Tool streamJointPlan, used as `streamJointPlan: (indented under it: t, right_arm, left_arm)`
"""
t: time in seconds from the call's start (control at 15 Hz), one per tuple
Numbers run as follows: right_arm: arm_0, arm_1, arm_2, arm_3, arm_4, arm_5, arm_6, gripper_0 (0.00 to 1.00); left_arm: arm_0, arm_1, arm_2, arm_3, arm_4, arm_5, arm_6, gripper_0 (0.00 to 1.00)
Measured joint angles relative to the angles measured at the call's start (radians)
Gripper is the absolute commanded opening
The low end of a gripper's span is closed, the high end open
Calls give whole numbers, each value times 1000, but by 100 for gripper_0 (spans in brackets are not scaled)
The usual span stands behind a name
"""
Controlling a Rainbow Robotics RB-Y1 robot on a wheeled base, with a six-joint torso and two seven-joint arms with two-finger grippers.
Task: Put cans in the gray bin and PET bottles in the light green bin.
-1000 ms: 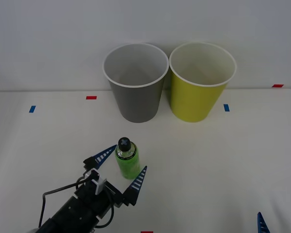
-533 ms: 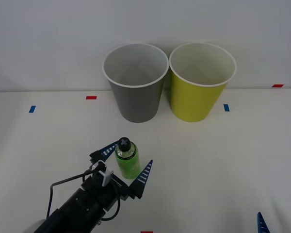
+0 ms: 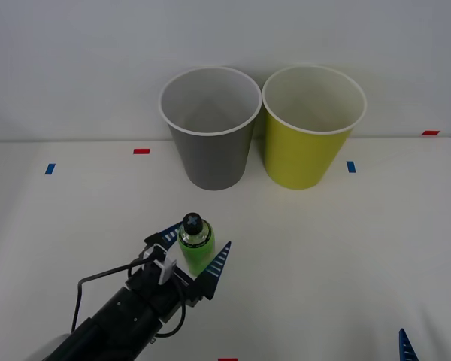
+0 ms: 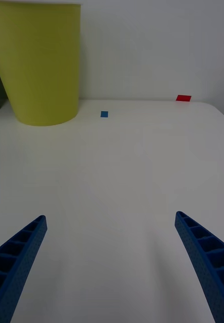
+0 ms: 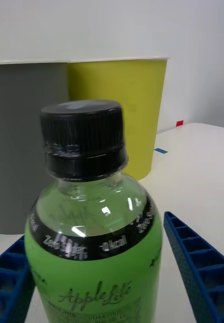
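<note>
PET bottle [image 3: 196,245] stands upright on white table [image 3: 346,241] betw. the L gripper [image 3: 194,252] fingers, which sit apart, one each side; can't tell if they touch. Clear plastic, bright green label, ribbed black screw cap [image 5: 83,132]. Beyond jaws: gray bin [image 3: 210,125] and light green bin [image 3: 313,124], round, tapered, white rims, side by side. L wrist view shows label lettering. R gripper [image 4: 112,262] in the air by table's near edge, fingers wide apart, holding nothing; small blue tape mark [image 4: 104,114] ahead.

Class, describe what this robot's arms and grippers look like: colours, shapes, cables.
The left gripper has two blue, ribbed, wedge-shaped fingers tapering to points, on a black cylindrical wrist with a white clip and looping black cable. The right gripper has matching blue ribbed fingers.
</note>
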Motion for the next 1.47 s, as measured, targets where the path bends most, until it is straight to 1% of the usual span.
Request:
streamJointPlan:
  t: [0.53,0.6,0.67,0.93,1.0,1.13,1.33,1.47]
  right_arm:
    - [0,0,0,0,0,0,0,88]
    - [0,0,0,0,0,0,0,88]
    - [0,0,0,0,0,0,0,88]
    - [0,0,0,0,0,0,0,88]
    - [0,0,0,0,0,0,0,88]
    - [0,0,0,0,0,0,0,88]
    - [0,0,0,0,0,0,0,88]
    - [0,0,0,0,0,0,0,88]
  left_arm:
    - [-4,1,0,-1,-6,11,-11,0]
    - [-4,2,1,-7,-4,22,-10,0]
    - [-3,5,3,-29,1,63,-8,0]
    - [-2,20,59,-169,22,281,9,0]
    - [-2,21,79,-211,26,353,14,0]
    - [-2,22,128,-310,32,516,25,0]
    - [-2,15,229,-486,37,814,44,0]
    - [-8,-2,306,-606,40,1010,59,0]
